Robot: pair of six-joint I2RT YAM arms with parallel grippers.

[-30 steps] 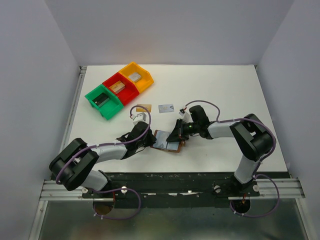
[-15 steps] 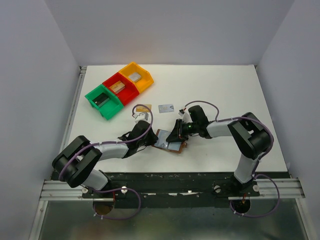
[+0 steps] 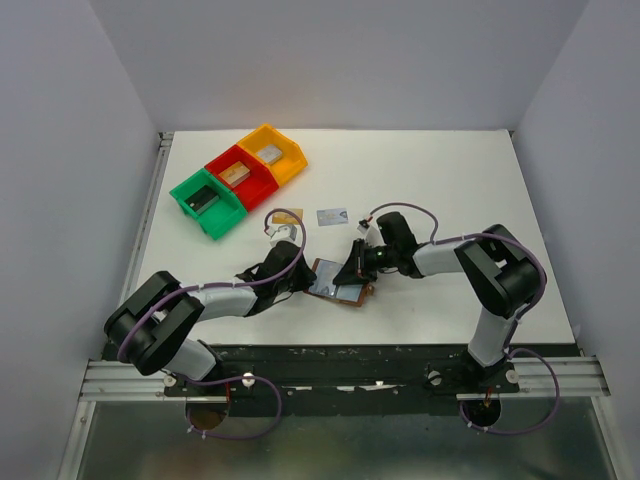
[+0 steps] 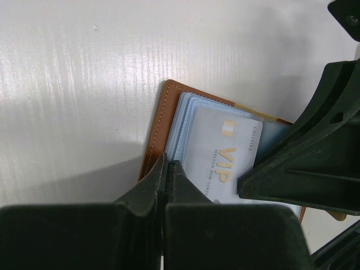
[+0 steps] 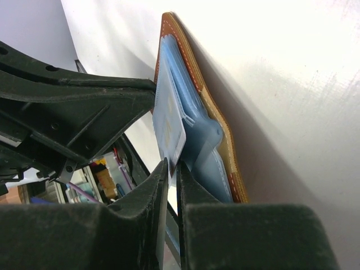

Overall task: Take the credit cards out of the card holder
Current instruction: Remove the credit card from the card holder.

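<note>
The brown card holder lies open on the table, light-blue faces up, between my two grippers. My left gripper is shut, its tips pressed on the holder's left edge, where leather meets blue pocket. My right gripper is shut on a silvery light-blue card marked VIP, which sticks partly out of the holder's blue pocket. My right gripper's tips pinch its near edge. A gold-tan card and a silvery card lie loose behind the holder.
Green, red and yellow bins stand in a diagonal row at the back left, each with a block inside. Grey walls enclose the white table on three sides.
The left arm has shifted slightly and the holder has turned a little. Both grippers stay at the holder.
</note>
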